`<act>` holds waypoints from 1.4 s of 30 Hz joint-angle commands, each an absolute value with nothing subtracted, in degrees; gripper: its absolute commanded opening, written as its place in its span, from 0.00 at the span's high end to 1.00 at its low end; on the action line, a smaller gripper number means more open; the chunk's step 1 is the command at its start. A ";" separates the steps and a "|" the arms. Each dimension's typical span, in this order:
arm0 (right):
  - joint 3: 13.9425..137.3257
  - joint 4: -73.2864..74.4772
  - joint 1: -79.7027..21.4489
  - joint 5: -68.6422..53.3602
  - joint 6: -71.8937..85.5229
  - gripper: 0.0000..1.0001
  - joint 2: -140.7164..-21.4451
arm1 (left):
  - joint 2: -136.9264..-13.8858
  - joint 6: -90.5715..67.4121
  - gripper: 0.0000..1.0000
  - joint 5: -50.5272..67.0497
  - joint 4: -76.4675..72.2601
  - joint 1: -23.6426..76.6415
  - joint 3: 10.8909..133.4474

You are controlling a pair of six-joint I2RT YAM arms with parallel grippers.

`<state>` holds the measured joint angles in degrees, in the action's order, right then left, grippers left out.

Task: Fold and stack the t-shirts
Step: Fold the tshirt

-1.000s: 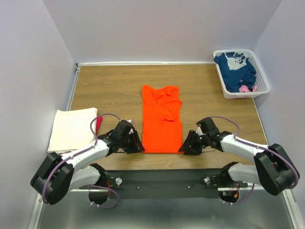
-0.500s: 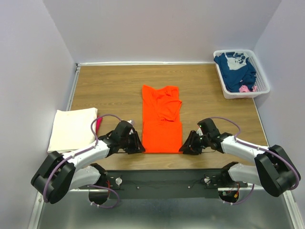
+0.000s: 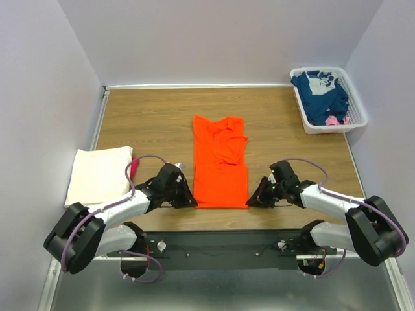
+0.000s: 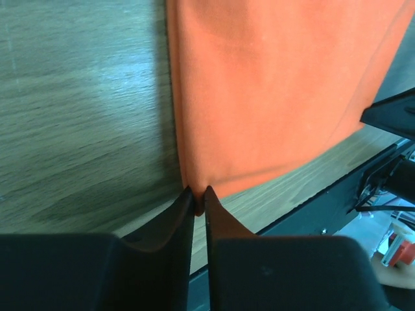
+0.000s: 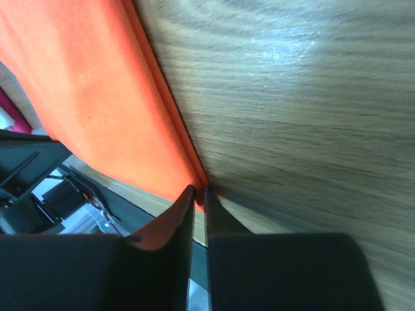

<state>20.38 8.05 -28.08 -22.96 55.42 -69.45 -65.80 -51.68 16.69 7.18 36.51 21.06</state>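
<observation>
We see a wooden table (image 3: 149, 116) inside lilac walls (image 3: 214, 39). Left gripper (image 4: 200, 192) and right gripper (image 5: 199, 190), nearly closed, pinch the orange t-shirt (image 3: 220, 181) at its 6 o'clock corners.

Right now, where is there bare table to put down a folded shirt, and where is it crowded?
Bare table: between the orange t-shirt and the basket; the far left corner beyond the cream t-shirt; the right side nearer than the basket. Crowded: the near edge, where the left gripper and right gripper pinch the orange t-shirt's near corners.
</observation>
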 commanded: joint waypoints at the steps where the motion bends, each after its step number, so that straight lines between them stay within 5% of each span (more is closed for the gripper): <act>1: 20.65 6.59 -28.39 -21.62 54.23 0.89 -69.87 | -65.48 -51.15 0.88 19.60 3.96 36.83 21.36; 3: 20.92 6.68 -28.39 -22.32 53.61 0.96 -69.18 | -64.87 -51.15 1.00 20.39 3.43 36.91 21.27; 27: 19.60 26.18 -28.39 -23.82 51.59 0.99 -40.26 | -43.78 -65.30 1.00 15.21 5.80 50.80 15.47; 42: 41.56 23.48 -28.30 -12.40 46.23 0.99 -61.33 | -55.62 -55.91 1.00 12.13 4.31 44.92 29.43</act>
